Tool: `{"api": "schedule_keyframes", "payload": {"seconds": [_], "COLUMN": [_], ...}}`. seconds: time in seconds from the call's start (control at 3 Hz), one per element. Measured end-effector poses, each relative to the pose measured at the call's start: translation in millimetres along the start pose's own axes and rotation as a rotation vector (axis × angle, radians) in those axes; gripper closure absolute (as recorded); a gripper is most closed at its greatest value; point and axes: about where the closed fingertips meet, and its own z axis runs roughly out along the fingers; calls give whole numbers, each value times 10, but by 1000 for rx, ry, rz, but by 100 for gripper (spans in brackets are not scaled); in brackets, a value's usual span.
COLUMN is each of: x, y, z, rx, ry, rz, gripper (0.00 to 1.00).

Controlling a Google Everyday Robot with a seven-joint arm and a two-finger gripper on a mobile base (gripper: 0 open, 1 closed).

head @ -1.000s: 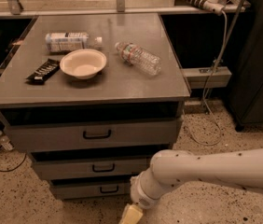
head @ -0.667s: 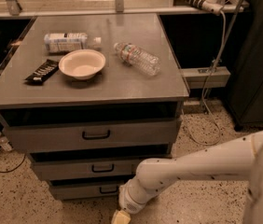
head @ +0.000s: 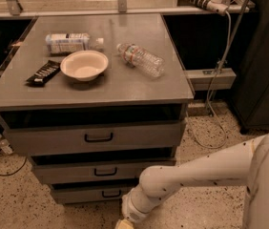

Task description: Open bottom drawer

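Observation:
The bottom drawer (head: 84, 193) is the lowest and narrowest of three grey fronts on the cabinet, with a small black loop handle (head: 111, 193). It looks pushed in, set back under the middle drawer (head: 101, 171). My white arm (head: 196, 171) reaches in from the right, and its wrist (head: 134, 208) hangs just below and to the right of that handle. The yellowish fingertips of the gripper (head: 123, 224) show at the bottom edge.
On the cabinet top (head: 101, 87) lie a white bowl (head: 84, 65), two plastic bottles (head: 141, 59) (head: 72, 42) and a dark snack bar (head: 43, 73). The top drawer (head: 96, 137) is the widest. Cables (head: 220, 80) hang at the right over speckled floor.
The arm has swung left and lower in front of the cabinet, bringing the wrist closer under the bottom drawer's handle. The drawers have not moved.

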Motion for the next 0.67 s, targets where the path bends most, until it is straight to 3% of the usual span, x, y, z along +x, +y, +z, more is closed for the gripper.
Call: {"api": "schedule_keyframes", "payload": {"seconds": [0.33,0.67], "x": [13,-69], "y": [7,-168], "z": [209,676], "rx": [-20,-18], "ry": [-1,-44], "rz": [14,26], "gripper": [0,0]}}
